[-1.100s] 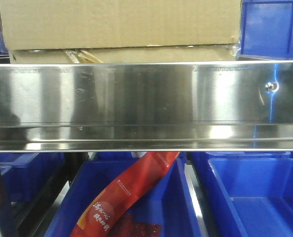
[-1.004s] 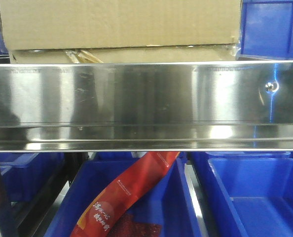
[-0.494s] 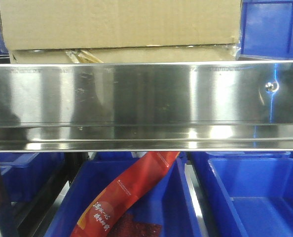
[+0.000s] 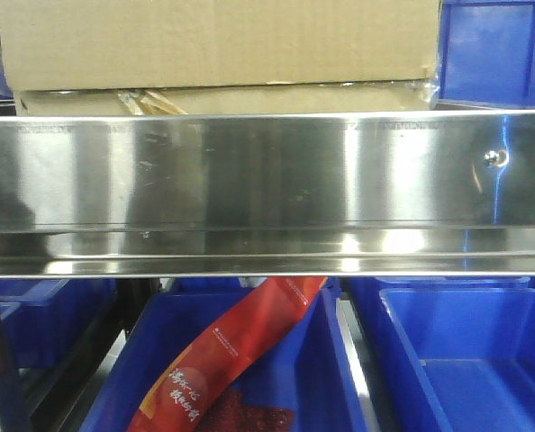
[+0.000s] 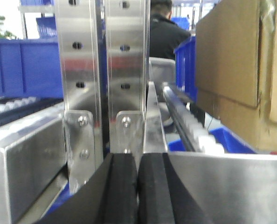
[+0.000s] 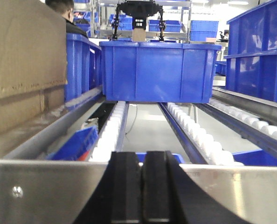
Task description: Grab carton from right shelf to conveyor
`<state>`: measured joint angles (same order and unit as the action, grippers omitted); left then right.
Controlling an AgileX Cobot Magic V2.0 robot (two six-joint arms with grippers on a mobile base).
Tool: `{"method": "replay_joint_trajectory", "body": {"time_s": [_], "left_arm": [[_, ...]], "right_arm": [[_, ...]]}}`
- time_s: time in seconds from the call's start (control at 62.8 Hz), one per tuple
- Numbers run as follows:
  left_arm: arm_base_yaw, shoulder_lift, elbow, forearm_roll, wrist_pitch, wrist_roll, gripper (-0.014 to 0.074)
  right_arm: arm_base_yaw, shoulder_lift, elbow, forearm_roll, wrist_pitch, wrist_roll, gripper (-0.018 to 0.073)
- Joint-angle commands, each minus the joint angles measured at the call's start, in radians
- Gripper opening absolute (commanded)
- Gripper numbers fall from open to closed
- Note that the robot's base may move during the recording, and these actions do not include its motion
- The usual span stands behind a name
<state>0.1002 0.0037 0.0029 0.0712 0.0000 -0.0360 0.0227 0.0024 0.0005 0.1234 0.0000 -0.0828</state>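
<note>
Layout matches the earlier frame. The matte, corrugated, rectangular carton (image 4: 218,43) rests on the mirror-polished steel right shelf (image 4: 249,180). Left gripper (image 5: 137,186) and right gripper (image 6: 141,186): black jaws pressed together, empty.

Black fingers (image 6: 127,186) pressed together above shelf rail (image 6: 45,191), carton (image 6: 24,60) at left, blue bin (image 6: 159,72) on rollers (image 6: 108,135) ahead

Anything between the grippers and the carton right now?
Yes. The right shelf's front rail runs across ahead of the left gripper and right gripper, jaws shut. The carton sits behind that rail, off to one side in each wrist view. Nothing else visible.
</note>
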Motion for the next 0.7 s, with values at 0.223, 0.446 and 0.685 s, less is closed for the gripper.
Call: {"method": "replay_joint_trajectory", "body": {"time_s": [0.223,0.446,0.685], "left_arm": [[0.005,-0.004,-0.091,0.020,-0.089,0.000,0.0001],[0.000,0.104,-0.380,0.113,0.143,0.000,0.0305],[-0.106,0.289,-0.576,0.062,0.219,0.000,0.0477]], "right_arm": [[-0.002,-0.002,-0.194,0.068,0.146,-0.005,-0.0060],[-0.002,0.059,-0.435,0.070,0.308,-0.005,0.0372],[-0.002,0.177,-0.499,0.070,0.291,-0.005,0.0547]]}}
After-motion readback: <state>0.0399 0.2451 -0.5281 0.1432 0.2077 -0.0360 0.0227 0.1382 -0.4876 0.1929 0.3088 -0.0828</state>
